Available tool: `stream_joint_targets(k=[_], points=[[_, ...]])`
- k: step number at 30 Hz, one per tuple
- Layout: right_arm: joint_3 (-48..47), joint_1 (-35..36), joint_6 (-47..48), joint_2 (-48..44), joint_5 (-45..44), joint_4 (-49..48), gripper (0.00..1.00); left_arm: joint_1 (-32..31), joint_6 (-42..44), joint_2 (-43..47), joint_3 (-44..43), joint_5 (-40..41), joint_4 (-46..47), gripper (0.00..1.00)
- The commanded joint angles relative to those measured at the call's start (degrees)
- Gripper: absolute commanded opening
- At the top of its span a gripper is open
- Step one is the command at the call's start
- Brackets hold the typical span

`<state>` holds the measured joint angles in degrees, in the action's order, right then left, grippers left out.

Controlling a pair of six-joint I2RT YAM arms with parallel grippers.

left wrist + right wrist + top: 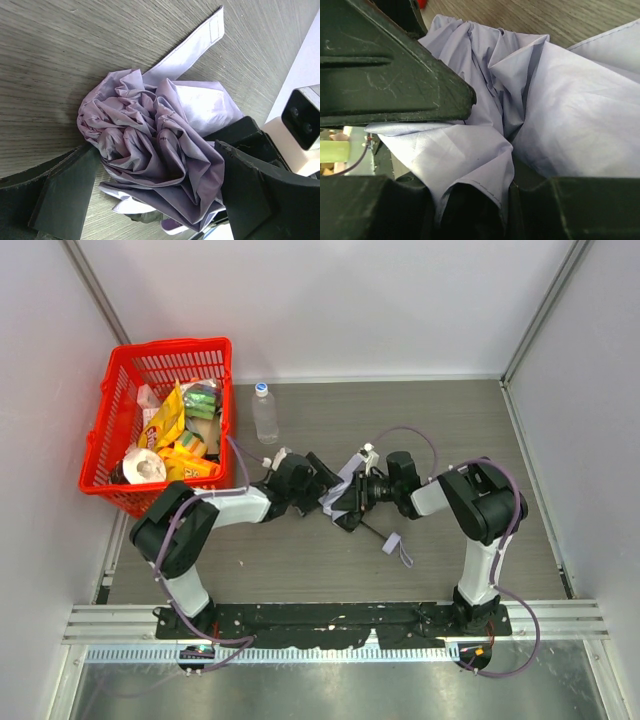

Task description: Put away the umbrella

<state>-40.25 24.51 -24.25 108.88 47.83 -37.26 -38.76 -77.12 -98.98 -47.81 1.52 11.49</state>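
Note:
The umbrella [336,492] lies at mid-table as a crumpled bunch of pale lavender fabric, with its thin black shaft [374,531] and light strap [398,548] trailing toward the front right. My left gripper [318,490] comes in from the left and my right gripper [354,502] from the right; both meet at the bunch. In the left wrist view the bunched canopy [150,135] fills the space between the left gripper's [157,165] two black fingers, touching both. In the right wrist view the right gripper [485,150] is closed on folds of the fabric [560,110]. The handle shows at the end of the shaft.
A red basket [170,345] full of snack packets and a paper roll stands at the back left. A clear plastic bottle [265,413] with a blue cap stands just right of it. White walls close in the table on three sides.

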Motion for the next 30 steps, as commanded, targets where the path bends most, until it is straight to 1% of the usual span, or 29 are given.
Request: stream_joint_targets(k=[1, 2, 3, 4, 6, 7, 9, 11, 12, 13, 14, 15, 16, 17, 18, 19, 20, 21, 22, 23, 24, 25, 26, 27, 29, 30], points=[[-0.6, -0.2, -6.2, 4.0, 9.3, -1.4, 0.01, -1.1, 1.4, -6.1, -1.1, 1.7, -11.2, 0.98], [-1.1, -0.3, -6.4, 4.1, 9.4, -1.4, 0.01, -1.1, 2.2, -6.7, -1.4, 2.4, -11.2, 0.95], [-1.3, -0.3, -6.8, 4.4, 10.3, -1.4, 0.01, -1.1, 2.5, -6.9, -1.3, 2.7, -11.0, 0.89], [-1.7, -0.3, -6.7, 4.4, 10.4, -1.2, 0.01, -1.1, 2.5, -7.2, -0.9, 2.2, -9.0, 0.79], [-1.8, -0.3, -6.1, 4.0, 11.1, 0.0, 0.01, -1.0, 2.9, -7.4, -0.1, 0.8, -6.2, 0.62], [-1.8, -0.3, -4.7, 3.5, 11.3, 1.0, 0.01, -1.0, 3.0, -7.5, -0.1, 0.4, -6.0, 0.55], [-2.5, -0.3, -1.8, 2.7, 10.8, 5.2, 0.01, -1.0, 2.9, -7.7, 0.4, 0.0, -4.7, 0.37], [-2.9, -0.3, 0.2, 1.8, 9.6, 8.6, 0.01, -1.0, 2.4, -7.6, 0.9, -0.3, -4.0, 0.16], [-3.1, -0.3, 0.8, 1.3, 8.2, 11.0, 0.01, -1.0, 2.6, -7.8, 0.6, -0.3, -4.4, 0.11], [-3.6, -0.3, 2.3, 0.3, 7.2, 12.5, 0.01, -1.0, 2.7, -8.0, 0.4, -0.5, -4.8, 0.09], [-3.8, -0.3, 2.8, -1.1, 4.4, 15.9, 0.02, -1.0, 2.9, -8.0, 0.3, -0.6, -5.0, 0.08], [-4.1, -0.1, 3.6, -1.8, 3.1, 17.0, 0.12, -1.0, 2.9, -8.0, 0.3, -0.6, -5.1, 0.06], [-4.5, -0.1, 4.0, -3.9, -0.9, 21.0, 0.19, -1.1, 2.8, -8.0, 0.4, -0.6, -5.1, 0.03], [-5.3, 0.1, 5.2, -5.4, -3.4, 23.8, 0.32, -0.9, 2.9, -8.1, 0.4, -0.9, -5.1, 0.00], [-5.4, 0.7, 5.6, -8.0, -8.8, 27.9, 0.36, -1.0, 2.8, -8.0, 0.4, -1.1, -5.3, 0.00], [-6.0, 1.0, 6.8, -9.6, -10.6, 29.9, 0.42, -0.9, 2.8, -7.9, 0.4, -1.1, -5.4, 0.00], [-6.3, 1.6, 7.1, -12.7, -16.5, 33.7, 0.50, -0.9, 2.7, -7.7, 0.5, -1.2, -5.7, 0.00], [-6.9, 2.3, 7.4, -14.0, -18.7, 35.2, 0.53, -0.9, 2.6, -7.5, 0.4, -1.2, -5.9, 0.00], [-7.5, 2.6, 8.7, -16.8, -22.2, 39.4, 0.69, -1.0, 2.3, -7.5, 0.6, -1.2, -5.9, 0.00], [-8.1, 3.9, 9.1, -18.2, -25.2, 40.8, 0.72, -0.9, 2.2, -7.5, 0.7, -1.3, -5.9, 0.00], [-8.3, 4.7, 10.2, -21.5, -30.0, 42.9, 0.74, -0.9, 2.0, -7.5, 0.7, -1.3, -6.1, 0.00], [-8.4, 6.4, 10.8, -22.9, -32.5, 44.3, 0.75, -1.0, 1.6, -7.4, 0.7, -1.3, -6.6, 0.00], [-8.3, 7.5, 11.4, -25.6, -37.6, 44.6, 0.76, -1.0, 1.3, -7.3, 0.8, -1.3, -6.8, 0.00], [-8.1, 9.0, 11.9, -26.7, -39.6, 44.8, 0.76, -1.0, 1.1, -7.3, 0.8, -1.3, -7.0, 0.00], [-8.0, 12.0, 12.7, -29.4, -46.7, 44.3, 0.77, -1.1, 0.7, -7.1, 0.6, -1.3, -7.8, 0.00], [-7.9, 13.5, 14.2, -29.7, -47.6, 43.9, 0.78, -1.0, 0.7, -7.0, 0.4, -1.3, -8.5, 0.00]])
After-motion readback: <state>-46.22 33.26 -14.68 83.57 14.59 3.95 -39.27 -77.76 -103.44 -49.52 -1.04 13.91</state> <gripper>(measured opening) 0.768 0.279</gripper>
